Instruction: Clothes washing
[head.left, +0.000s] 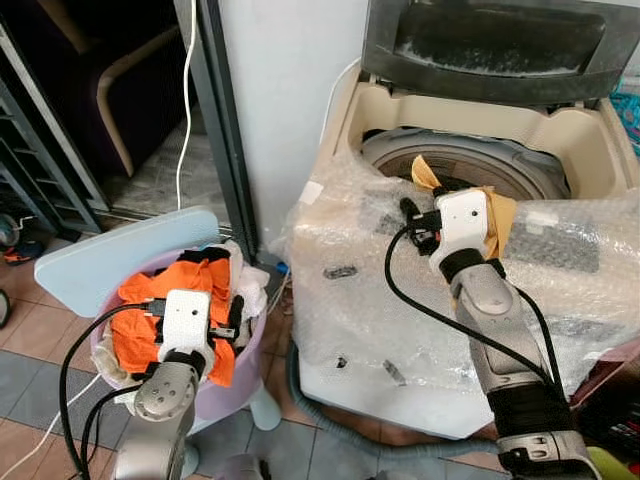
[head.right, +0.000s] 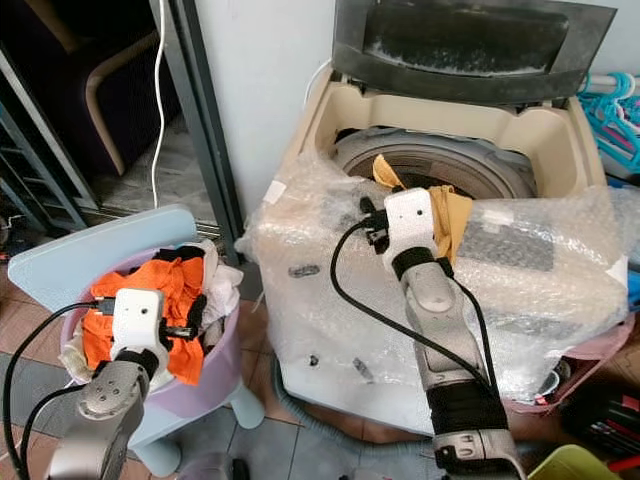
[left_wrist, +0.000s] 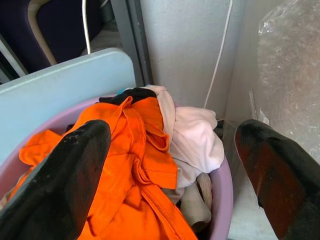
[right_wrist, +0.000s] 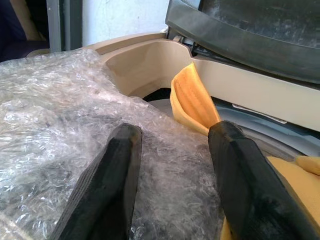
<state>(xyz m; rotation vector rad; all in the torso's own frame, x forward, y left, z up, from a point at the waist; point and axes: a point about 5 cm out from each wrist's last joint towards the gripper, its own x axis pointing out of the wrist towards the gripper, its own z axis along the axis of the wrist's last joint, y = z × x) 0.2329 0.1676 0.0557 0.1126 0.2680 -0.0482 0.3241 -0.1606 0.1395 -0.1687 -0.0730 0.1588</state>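
A top-loading washing machine stands with its dark lid raised and the drum exposed. A yellow cloth hangs over the drum's front rim. My right gripper is open just above the bubble wrap at that rim, the yellow cloth close beside one finger. To the left, a lilac basket holds an orange garment and a pale pink one. My left gripper hovers open over the orange garment, with nothing between its fingers.
Bubble wrap covers the machine's front and top edge. The basket rests on a light blue chair. A grey door frame and a white cable stand between basket and machine. A grey hose lies on the floor. Turquoise hangers hang at the right.
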